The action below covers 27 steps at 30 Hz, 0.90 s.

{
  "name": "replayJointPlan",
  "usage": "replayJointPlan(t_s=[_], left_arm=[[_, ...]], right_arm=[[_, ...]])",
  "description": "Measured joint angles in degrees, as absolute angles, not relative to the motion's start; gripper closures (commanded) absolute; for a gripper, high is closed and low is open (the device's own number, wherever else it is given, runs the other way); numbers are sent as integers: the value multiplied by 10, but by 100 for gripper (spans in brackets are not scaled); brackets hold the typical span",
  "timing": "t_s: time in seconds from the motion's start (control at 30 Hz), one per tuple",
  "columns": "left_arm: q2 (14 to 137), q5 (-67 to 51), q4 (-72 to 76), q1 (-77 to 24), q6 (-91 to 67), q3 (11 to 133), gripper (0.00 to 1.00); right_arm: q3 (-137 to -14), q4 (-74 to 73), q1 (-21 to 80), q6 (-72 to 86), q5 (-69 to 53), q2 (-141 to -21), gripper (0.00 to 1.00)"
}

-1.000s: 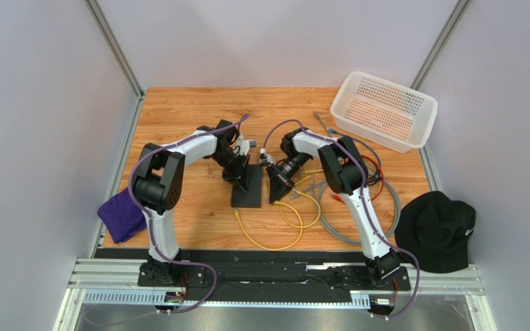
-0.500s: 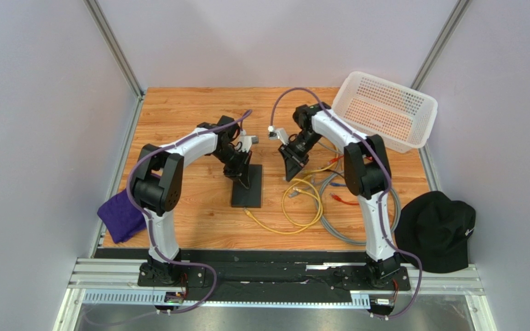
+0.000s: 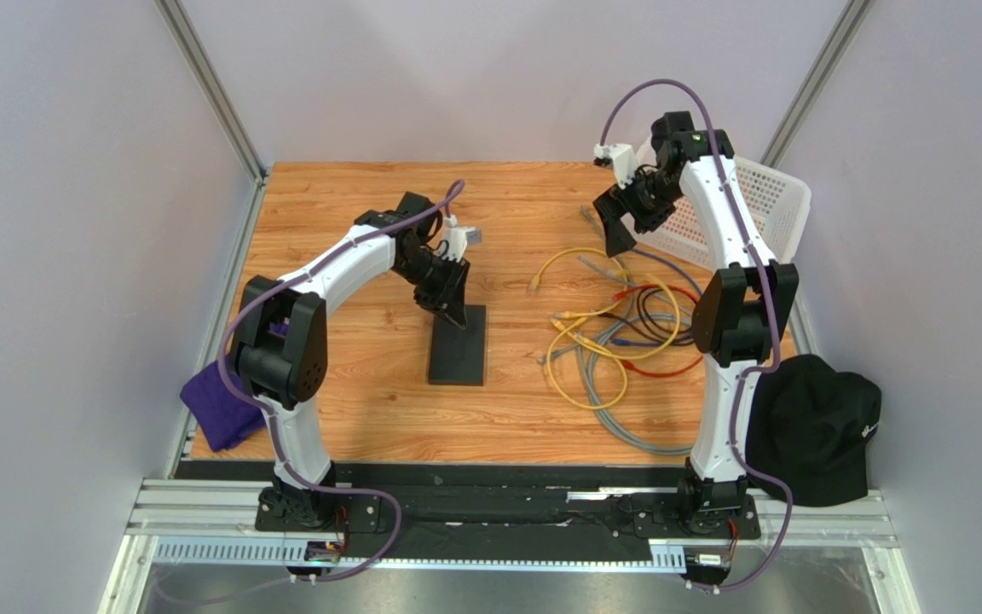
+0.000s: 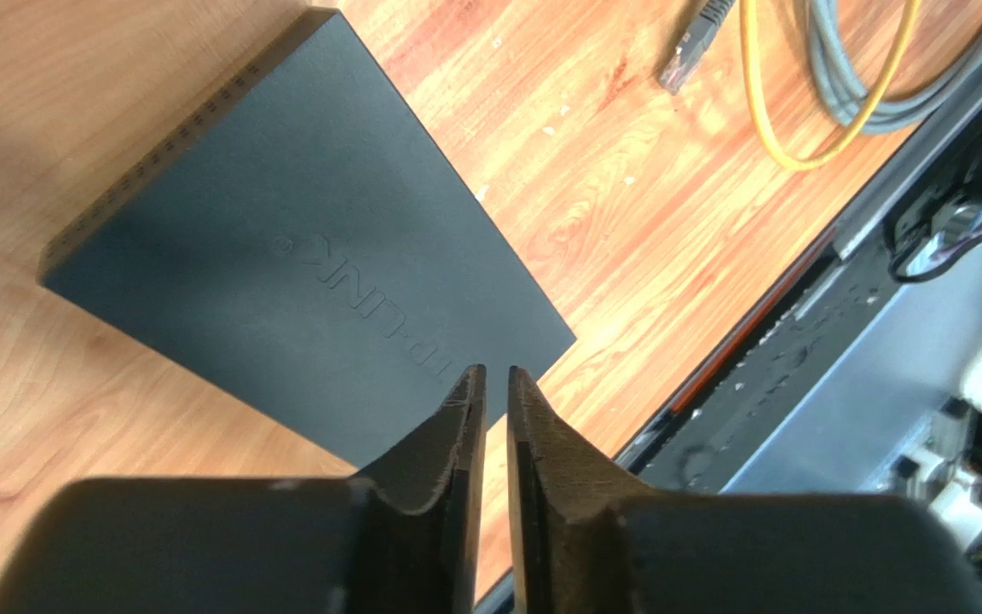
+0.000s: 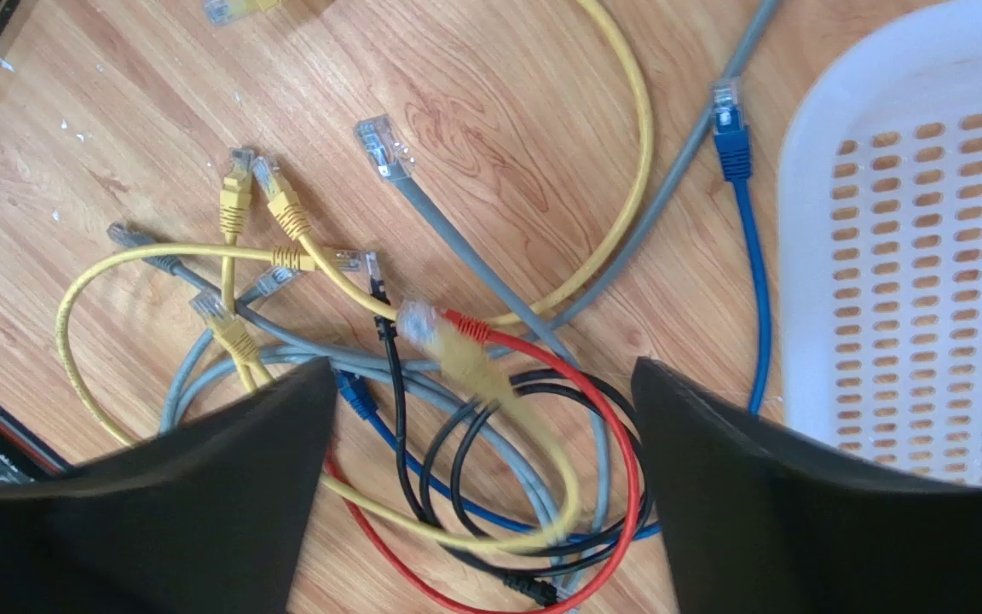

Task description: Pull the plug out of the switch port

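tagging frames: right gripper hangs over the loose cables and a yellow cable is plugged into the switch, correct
No cable is plugged into the switch; the top external view shows it lying apart from the loose cables. The right gripper does hang over them.

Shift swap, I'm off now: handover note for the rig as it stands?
Left gripper: jaws barely parted, empty, over the switch.
Right gripper: wide open, empty, raised above the loose cables beside the basket.
Done: no cable runs to the switch, so the pull looks finished.
Left: likely nothing but pulling both arms back.
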<state>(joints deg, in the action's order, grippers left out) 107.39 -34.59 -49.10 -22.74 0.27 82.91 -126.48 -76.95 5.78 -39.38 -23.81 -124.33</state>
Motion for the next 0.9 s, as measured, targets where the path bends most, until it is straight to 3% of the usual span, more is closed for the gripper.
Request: replayJointPlan(t_s=[0.07,0.1,0.13,0.17,0.2,0.4,0.53,0.77,0.9], left_arm=[[1073,-332,-499,-227,9,842,46],[1071,-323,-502,-227,11,845,29],[1066,-312,-503,-226,13,848,23],[1059,-301,-505,-224,17,849,9],[1052,-292,-509,-223,18,851,5],[1002,-239,-537,-208,37,914,4],[980,-211,-554,-183,61,1015,2],[973,-115,-548,-151,49,1252,1],[943,-61,-526,-153,33,1257,1]], right_arm=[[-1263,-766,60,-369,-233,-1228,0],[-1254,-756,64,-351,-229,-1214,0],[-1238,-736,72,-331,-222,-1193,0],[-1214,-709,81,-310,-212,-1168,0],[-1188,-678,90,-289,-199,-1141,0],[-1130,-551,124,-182,-136,-1043,0],[-1165,-512,130,-124,-96,-1049,0],[-1335,-526,146,-51,-80,-1105,0],[-1319,-507,159,-10,-56,-1084,0]])
